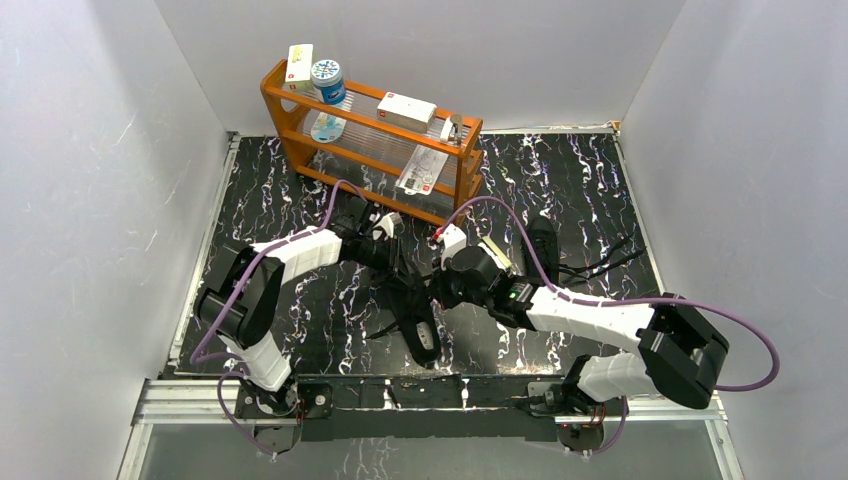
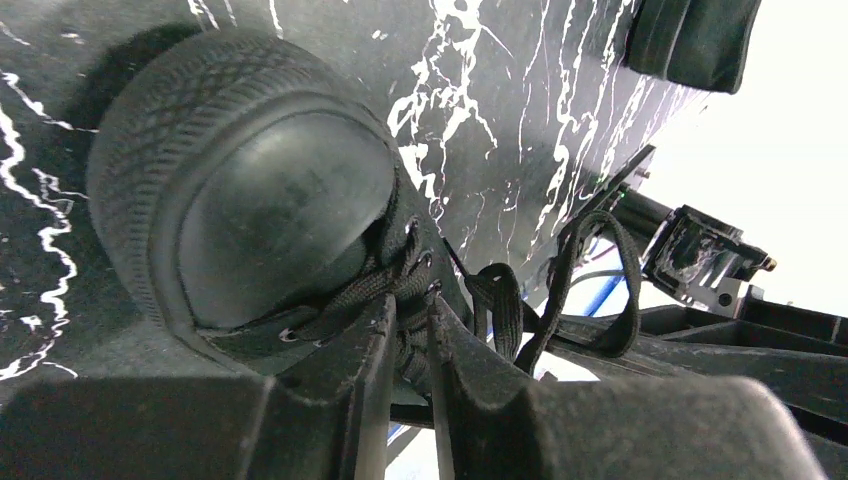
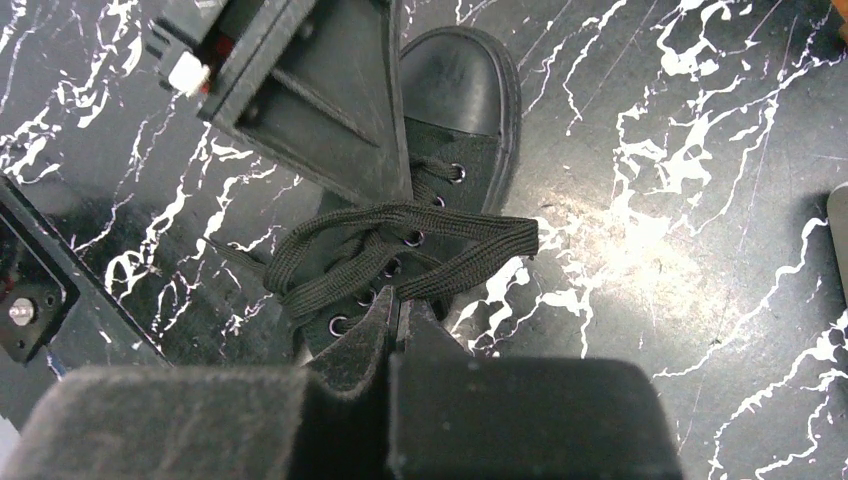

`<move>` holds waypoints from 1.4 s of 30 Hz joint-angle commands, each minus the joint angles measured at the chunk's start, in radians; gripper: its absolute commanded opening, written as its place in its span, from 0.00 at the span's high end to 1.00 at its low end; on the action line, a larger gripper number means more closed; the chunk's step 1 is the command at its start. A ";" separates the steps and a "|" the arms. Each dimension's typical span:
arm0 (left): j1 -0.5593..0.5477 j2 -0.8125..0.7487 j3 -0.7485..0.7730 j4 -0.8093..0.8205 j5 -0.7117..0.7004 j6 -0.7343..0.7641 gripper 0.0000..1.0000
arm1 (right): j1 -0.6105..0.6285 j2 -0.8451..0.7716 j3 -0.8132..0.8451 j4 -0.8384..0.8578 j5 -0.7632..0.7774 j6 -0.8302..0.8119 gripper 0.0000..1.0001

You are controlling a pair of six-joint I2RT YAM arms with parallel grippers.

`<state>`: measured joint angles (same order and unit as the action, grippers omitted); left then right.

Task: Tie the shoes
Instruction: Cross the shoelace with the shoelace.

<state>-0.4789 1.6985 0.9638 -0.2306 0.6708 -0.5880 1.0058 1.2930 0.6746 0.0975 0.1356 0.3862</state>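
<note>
One black shoe [image 1: 424, 325] lies mid-table between the arms, its toe cap [image 2: 270, 200] large in the left wrist view and also seen from the right wrist [image 3: 455, 80]. My left gripper [image 2: 410, 335] stands over the eyelets, jaws nearly together with a bundle of black lace [image 2: 408, 350] pinched in the narrow gap. Lace loops [image 2: 600, 290] rise beside it. My right gripper [image 3: 400, 298] is shut, tips at the crossing where two flat lace loops [image 3: 470, 240] meet over the tongue. The second shoe [image 1: 545, 240] lies to the right, laces trailing.
A wooden shelf [image 1: 370, 130] with boxes and a blue tin stands at the back of the black marbled table [image 1: 600, 180]. White walls close in on both sides. The left gripper's body [image 3: 320, 100] hangs close over the shoe.
</note>
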 commanded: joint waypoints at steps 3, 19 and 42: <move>-0.024 -0.020 0.032 -0.052 0.100 0.027 0.86 | 0.004 -0.024 0.042 0.091 0.009 -0.024 1.00; -0.027 -0.053 -0.011 -0.016 0.163 -0.128 0.74 | 0.005 0.006 0.017 0.146 0.019 -0.016 1.00; 0.031 -0.028 -0.105 0.014 0.138 -0.791 0.71 | 0.027 -0.004 -0.015 0.162 0.008 -0.041 1.00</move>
<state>-0.4541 1.6932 0.8772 -0.1951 0.7666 -1.2636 1.0225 1.2987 0.6704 0.1913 0.1284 0.3595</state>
